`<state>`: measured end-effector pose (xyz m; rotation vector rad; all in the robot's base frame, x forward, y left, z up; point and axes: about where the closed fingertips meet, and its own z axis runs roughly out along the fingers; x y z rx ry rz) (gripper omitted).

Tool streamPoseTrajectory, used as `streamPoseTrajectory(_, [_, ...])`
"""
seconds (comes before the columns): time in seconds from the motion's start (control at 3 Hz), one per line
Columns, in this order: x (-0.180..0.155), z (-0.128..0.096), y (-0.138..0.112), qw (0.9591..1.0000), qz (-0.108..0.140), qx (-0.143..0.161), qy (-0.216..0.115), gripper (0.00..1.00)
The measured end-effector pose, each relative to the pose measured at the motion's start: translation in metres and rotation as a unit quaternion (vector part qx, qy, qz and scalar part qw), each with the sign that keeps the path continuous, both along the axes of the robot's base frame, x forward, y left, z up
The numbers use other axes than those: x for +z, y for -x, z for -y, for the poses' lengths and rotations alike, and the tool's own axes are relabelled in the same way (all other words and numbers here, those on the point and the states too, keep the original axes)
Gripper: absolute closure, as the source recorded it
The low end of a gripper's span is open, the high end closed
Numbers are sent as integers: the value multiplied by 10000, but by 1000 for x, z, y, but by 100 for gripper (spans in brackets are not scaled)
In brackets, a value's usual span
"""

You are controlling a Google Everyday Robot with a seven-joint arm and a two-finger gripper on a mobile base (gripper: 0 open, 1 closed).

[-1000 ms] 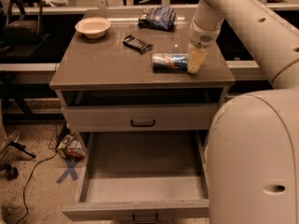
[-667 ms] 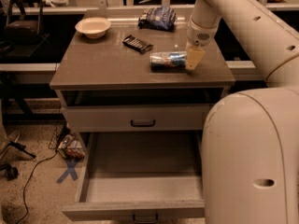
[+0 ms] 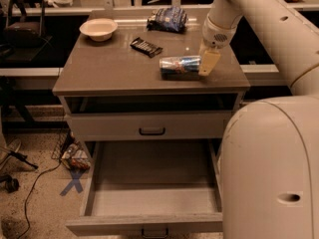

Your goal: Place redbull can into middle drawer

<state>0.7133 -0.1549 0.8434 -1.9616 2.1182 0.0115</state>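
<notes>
Redbull can [image 3: 179,64] lies on its side near the worktop's [image 3: 109,68] front edge. The gripper [image 3: 208,63] sits at its right end, closed on it. Middle drawer [image 3: 154,178] hangs open below.

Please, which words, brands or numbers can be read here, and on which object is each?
"X": blue tape cross on the floor, only a mark.
Print blurred: slim blue-and-silver drink can, lying in the gripper.
Print too blurred: dark blue foil bag, flat black packet.

Grey cabinet [image 3: 109,68] on speckled floor [image 3: 35,153] with a blue tape cross [image 3: 72,182]
</notes>
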Motion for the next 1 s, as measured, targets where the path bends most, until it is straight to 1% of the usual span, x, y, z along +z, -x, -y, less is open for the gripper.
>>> streamPoseTrajectory(0.33, [8, 13, 22, 9989, -9, -136, -442, 100])
streamPoseTrajectory(0.67, [14, 32, 55, 9957, 18, -389, -840, 100])
streamPoseTrajectory(1.0, [17, 45, 104, 9901, 40, -690, -1226, 100])
